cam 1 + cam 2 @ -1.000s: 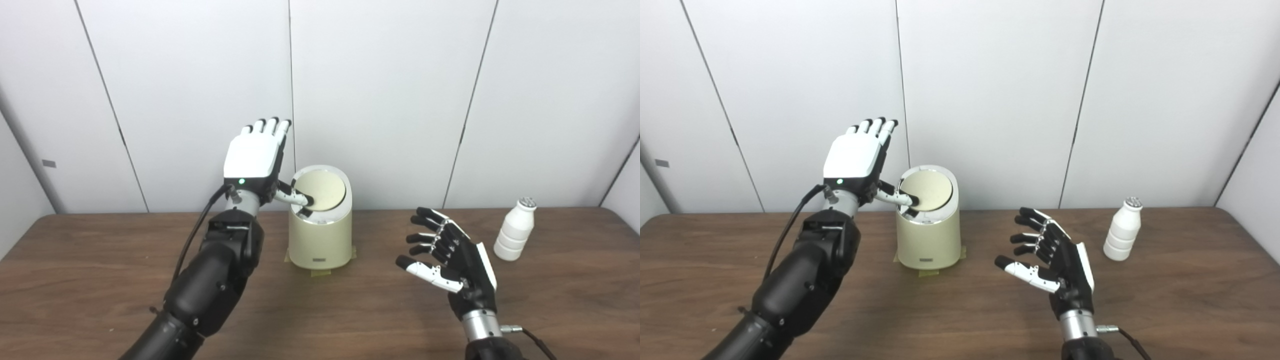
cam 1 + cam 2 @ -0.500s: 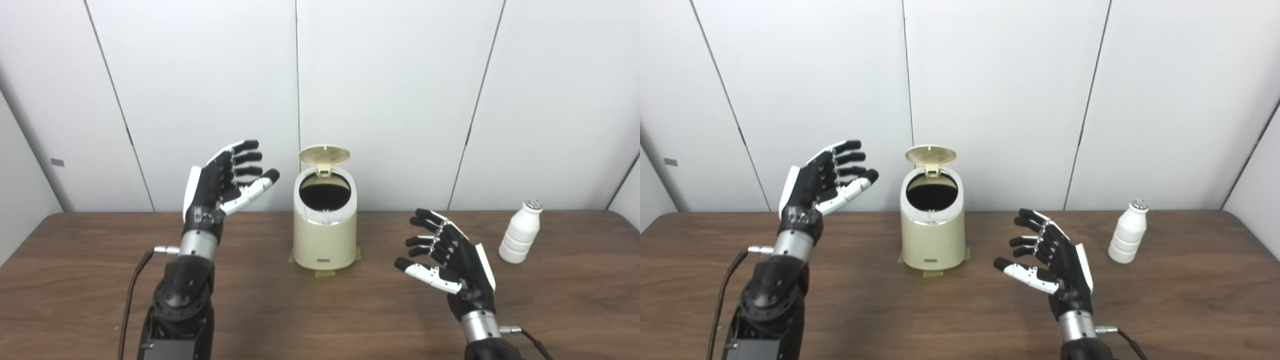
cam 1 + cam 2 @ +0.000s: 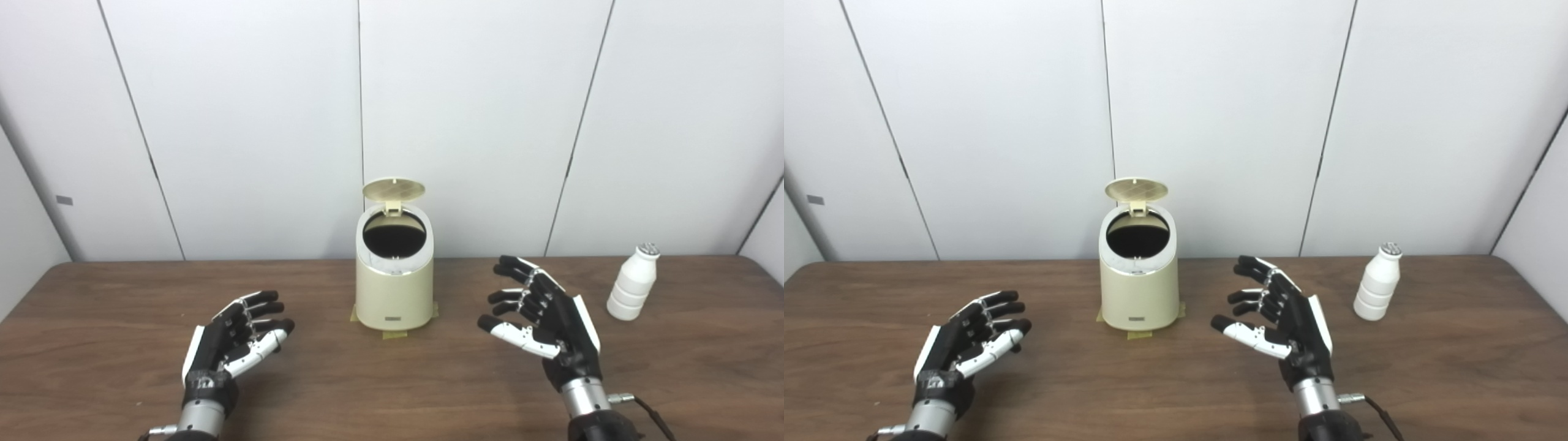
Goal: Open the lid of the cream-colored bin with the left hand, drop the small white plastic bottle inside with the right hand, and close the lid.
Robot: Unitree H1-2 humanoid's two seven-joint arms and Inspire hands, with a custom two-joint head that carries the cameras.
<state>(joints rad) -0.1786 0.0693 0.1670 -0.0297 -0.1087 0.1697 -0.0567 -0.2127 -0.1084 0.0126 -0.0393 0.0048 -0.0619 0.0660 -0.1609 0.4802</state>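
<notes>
Our left hand [image 3: 236,340] has dropped from beside the bin [image 3: 394,288] to low over the counter [image 3: 392,380], fingers spread and empty. The lid [image 3: 393,189] stands open, so we judge step one done. Our right hand [image 3: 542,321], spread and empty, waits; the bottle [image 3: 1377,282] stands upright well right. Both views agree.

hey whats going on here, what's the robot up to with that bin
The robot is partway through putting a small white bottle into the cream bin. The bin's lid stands open at the back. The left hand is open above the table, left of the bin. The right hand is open too, holding nothing, between the bin and the bottle, which stands upright off to the right, untouched.
</notes>
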